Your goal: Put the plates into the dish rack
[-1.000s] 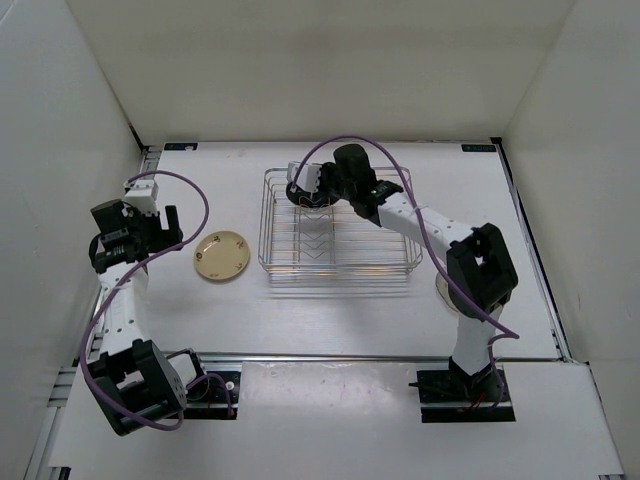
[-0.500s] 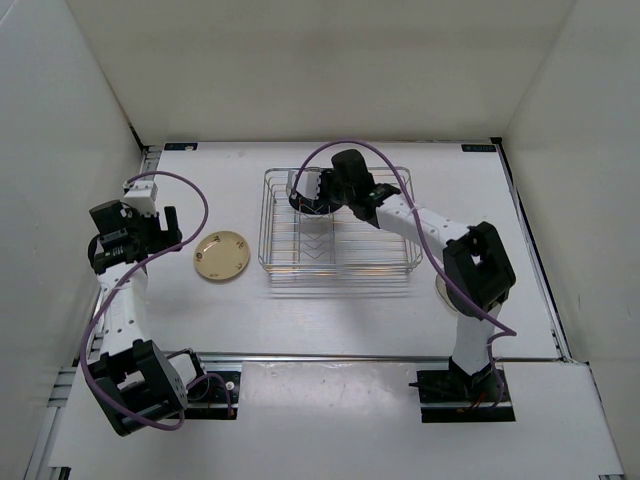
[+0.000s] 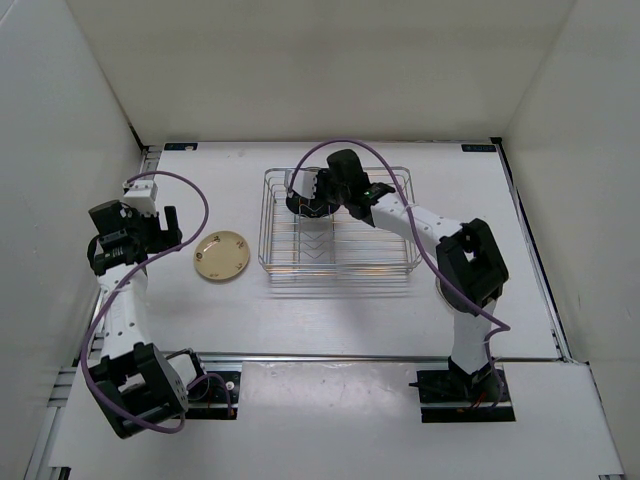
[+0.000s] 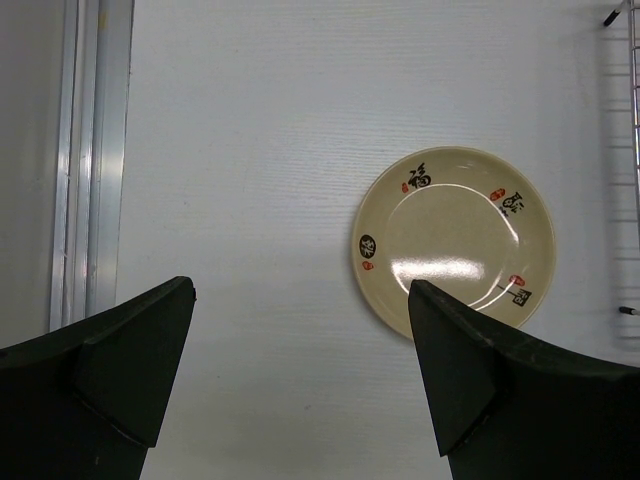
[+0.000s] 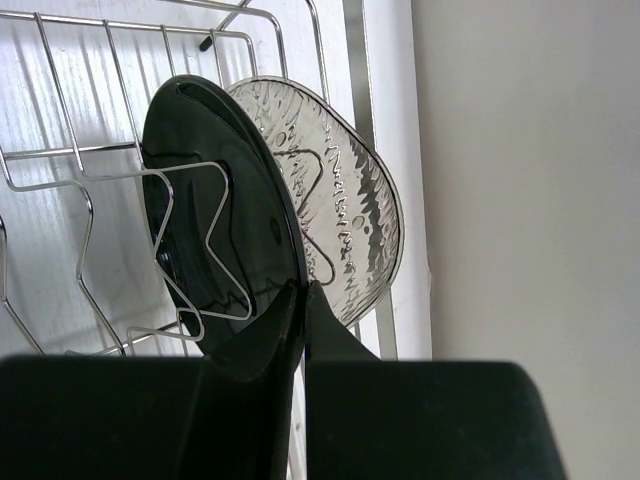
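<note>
Reaching deeper into the dish rack (image 3: 390, 265), right gripper (image 5: 302, 290) pinches the black plate (image 5: 215, 230) upright beside a grey plate (image 5: 350, 220); left gripper (image 4: 300, 288) gapes beside the tan plate (image 3: 222, 256), left of the rack.

Noted on table (image 3: 330, 315): dish rack (image 3: 370, 248) at centre. Within dish rack, far-left corner: upright plate (image 5: 215, 230), second plate (image 5: 355, 215) directly behind. Left of dish rack, apart: flat plate (image 3: 222, 256).

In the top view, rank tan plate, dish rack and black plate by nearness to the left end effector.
1. Tan plate, just right of the left end effector.
2. Dish rack, farther right.
3. Black plate, upright inside the rack's back.
</note>
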Available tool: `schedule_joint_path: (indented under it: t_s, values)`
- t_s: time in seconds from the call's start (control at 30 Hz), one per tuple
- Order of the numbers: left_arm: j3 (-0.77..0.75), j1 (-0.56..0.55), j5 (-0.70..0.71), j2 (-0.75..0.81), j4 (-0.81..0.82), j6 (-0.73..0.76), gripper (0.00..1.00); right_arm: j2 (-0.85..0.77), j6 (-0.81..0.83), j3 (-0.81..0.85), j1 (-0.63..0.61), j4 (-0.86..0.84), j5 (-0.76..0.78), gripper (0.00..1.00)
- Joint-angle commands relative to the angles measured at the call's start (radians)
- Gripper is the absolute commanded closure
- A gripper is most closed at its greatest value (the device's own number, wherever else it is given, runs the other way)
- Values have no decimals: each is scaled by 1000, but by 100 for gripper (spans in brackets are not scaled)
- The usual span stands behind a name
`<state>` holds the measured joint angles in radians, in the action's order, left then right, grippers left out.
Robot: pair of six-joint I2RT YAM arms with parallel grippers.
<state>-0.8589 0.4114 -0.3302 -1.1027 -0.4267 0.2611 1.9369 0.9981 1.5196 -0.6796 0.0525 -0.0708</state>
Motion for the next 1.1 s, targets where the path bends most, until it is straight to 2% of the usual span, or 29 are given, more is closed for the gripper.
schedule_joint_path:
  t_s: [0.0,0.17,0.27,0.43,0.6,0.67,0.77,0.8,0.87,1.03,1.07]
  values:
    - [-6,7,-27,40,-4,-3,1,10,-36,36,-9,30,-7,100]
    - [3,7,-27,62,-14,-3,1,19,-56,36,-9,21,23,100]
    - [3,7,-27,73,-23,-3,1,19,-56,36,-9,-3,43,95]
    - [3,7,-27,84,-32,-13,1,28,-56,27,0,-35,78,79]
    - [3,7,-36,104,-43,-13,1,28,-56,17,9,-68,126,72]
    - [3,7,-36,113,-53,-13,1,37,-56,17,9,-80,126,64]
    - [3,7,-36,124,-64,-13,1,37,-56,17,18,-89,137,60]
    - [3,7,-36,135,-64,-13,1,37,-56,17,18,-89,146,52]
    - [3,7,-36,135,-64,-13,1,27,-56,17,18,-98,146,51]
    - [3,7,-78,133,-73,-13,1,-10,-65,7,18,-120,183,35]
    - [3,7,-78,118,-73,-13,1,-24,-65,7,18,-120,192,35]
